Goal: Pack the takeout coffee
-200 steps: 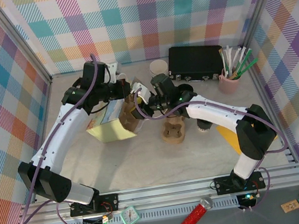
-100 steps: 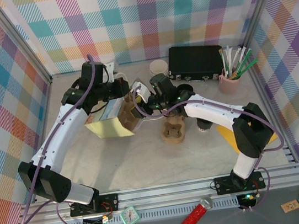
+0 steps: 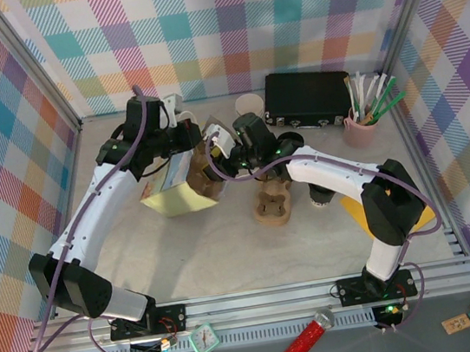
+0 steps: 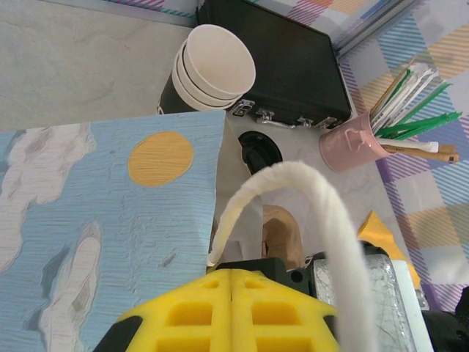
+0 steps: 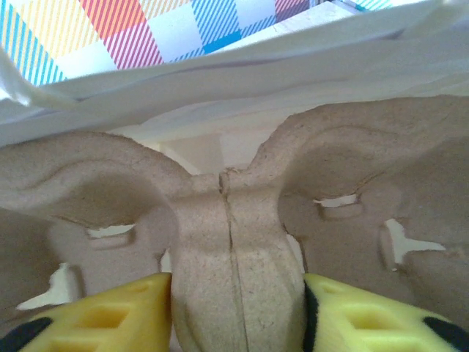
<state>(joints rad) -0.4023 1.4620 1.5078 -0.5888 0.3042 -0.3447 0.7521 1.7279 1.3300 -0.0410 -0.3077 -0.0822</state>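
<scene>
— What's the left tool (image 4: 231, 290) got?

— It's pinched together on the white rope handle (image 4: 293, 180) of that sky-blue paper bag with the yellow sun (image 4: 110, 205), holding it tilted. The right tool (image 5: 238, 293) is clamped on the middle ridge of a brown moulded-pulp cup carrier (image 5: 234, 213), right at the bag's open mouth.

— And the takeout coffee (image 3: 317, 196), the dark cup with the black lid?

— On the table (image 3: 229, 256), I think — half hidden under the right forearm (image 3: 340, 179), just beside a second pulp carrier (image 3: 272, 207).
</scene>
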